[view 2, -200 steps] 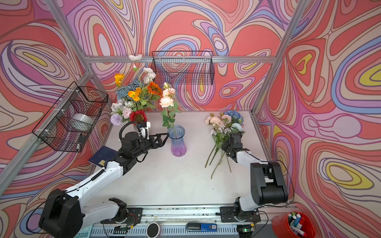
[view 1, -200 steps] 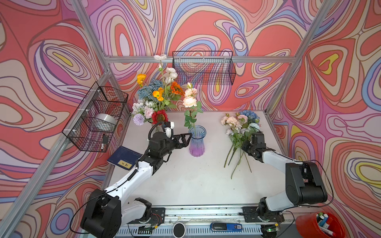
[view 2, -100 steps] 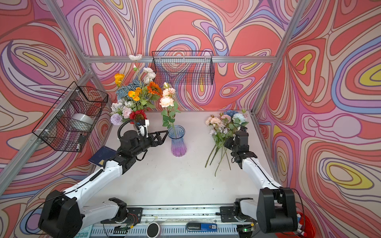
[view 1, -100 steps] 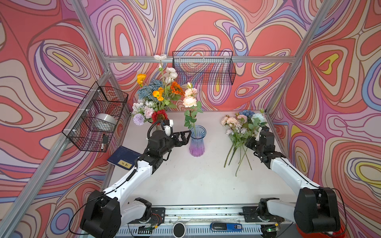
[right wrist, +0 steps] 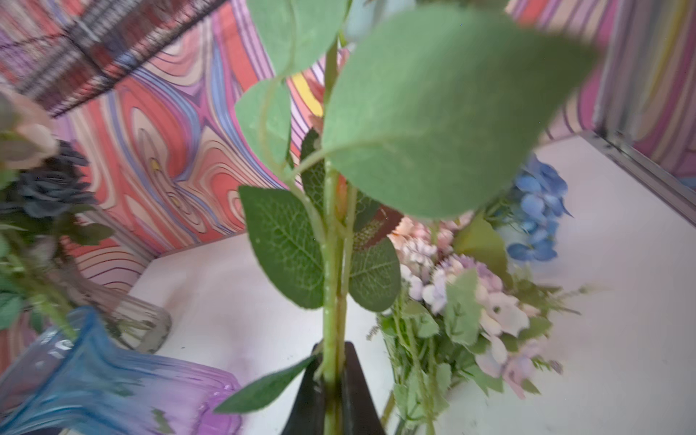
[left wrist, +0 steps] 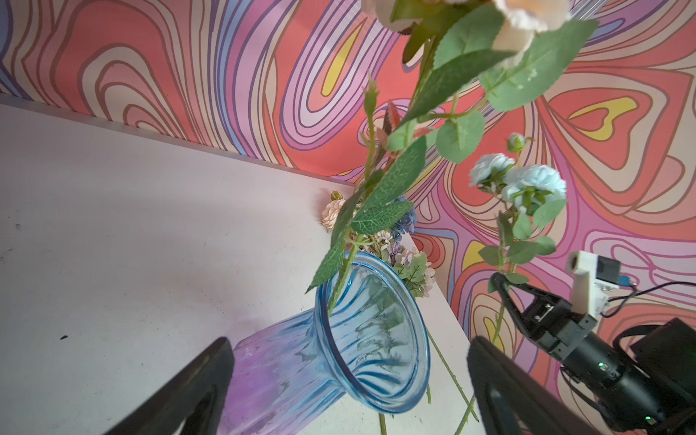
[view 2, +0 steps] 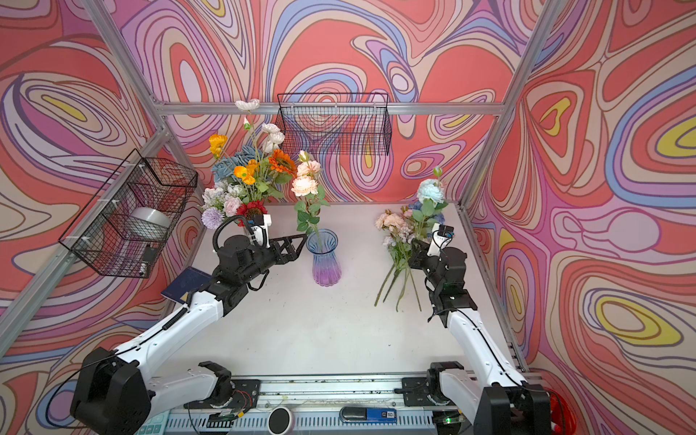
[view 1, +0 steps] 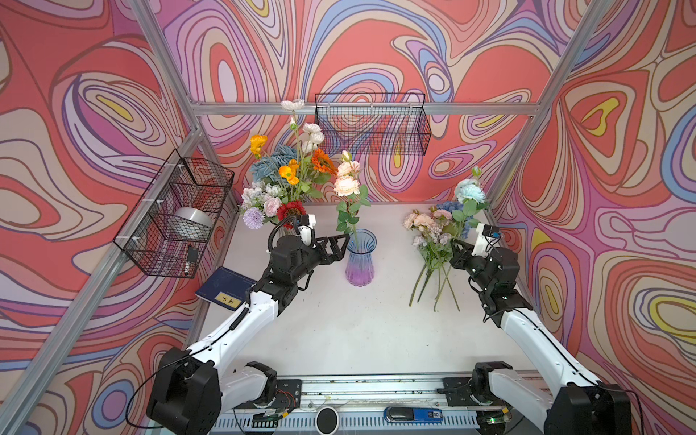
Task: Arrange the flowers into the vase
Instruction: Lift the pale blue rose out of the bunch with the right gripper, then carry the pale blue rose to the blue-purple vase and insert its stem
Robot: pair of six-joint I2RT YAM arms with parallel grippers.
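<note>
Bouquet [view 1: 286, 177]: mixed stems standing upright by the back wall, apart from the work.
Left tool [view 1: 343, 246]: jaws wide apart, empty, just beside the vase [view 1: 359, 260].
Vase: upright in the middle of the desk [view 1: 339, 320]; one peach rose [view 1: 346, 184] stands in it.
Loose flowers [view 1: 429, 233]: several stems lying on the desk.
Right tool [view 1: 456, 245]: clamped on the stem of a pale-blue rose [view 1: 469, 190], raised above the pile.
Progress: early, by my judgement; one stem placed, one in hand, the pile left.
</note>
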